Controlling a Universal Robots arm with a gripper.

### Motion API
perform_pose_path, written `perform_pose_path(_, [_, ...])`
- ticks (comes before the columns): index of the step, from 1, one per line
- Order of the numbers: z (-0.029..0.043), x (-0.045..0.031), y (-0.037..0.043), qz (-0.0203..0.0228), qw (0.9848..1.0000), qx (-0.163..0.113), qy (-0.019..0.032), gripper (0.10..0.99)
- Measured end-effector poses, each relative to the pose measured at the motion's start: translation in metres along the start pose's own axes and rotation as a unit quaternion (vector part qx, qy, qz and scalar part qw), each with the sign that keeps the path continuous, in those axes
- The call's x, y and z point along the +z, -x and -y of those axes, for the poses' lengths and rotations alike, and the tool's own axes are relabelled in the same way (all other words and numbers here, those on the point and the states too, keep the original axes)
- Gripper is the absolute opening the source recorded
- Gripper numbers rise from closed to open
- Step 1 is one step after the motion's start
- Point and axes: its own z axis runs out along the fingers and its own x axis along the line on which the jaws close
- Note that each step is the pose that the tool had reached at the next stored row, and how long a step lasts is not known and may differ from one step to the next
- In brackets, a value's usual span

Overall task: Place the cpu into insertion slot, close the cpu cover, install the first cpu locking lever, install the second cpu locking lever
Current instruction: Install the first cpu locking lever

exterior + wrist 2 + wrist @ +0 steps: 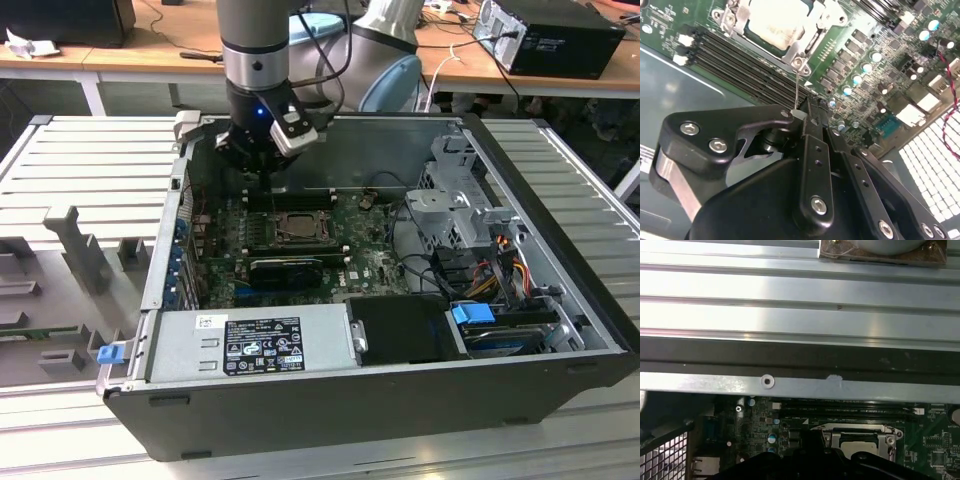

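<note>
Case (pixel 330 395) is the big open tower lying on its side, green motherboard (pixel 370 265) inside. Arm (pixel 255 60) drops in around 11 o'clock from the socket. Gripper (pixel 807 117) hangs just above the board by the memory slots (pixel 740 62), fingers pinched together on a thin wire lever (pixel 796 90). The cpu (pixel 777 20) already sits in the insertion slot (pixel 297 228), with the cpu cover (pixel 822 22) frame lying around it.

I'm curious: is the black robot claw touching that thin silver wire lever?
Touching. In the second wrist view, the gripper pinches the thin wire lever at its tip.
</note>
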Motion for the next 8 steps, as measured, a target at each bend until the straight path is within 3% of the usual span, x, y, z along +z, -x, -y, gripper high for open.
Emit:
perform_pose_path(4, [0.0004,0.0016,0.0096,-0.0001,1.0000,0.000,0.0000,0.106])
perform_pose_path(8, [0.0006,0.0020,0.0136,0.0000,1.0000,0.000,0.0000,0.106])
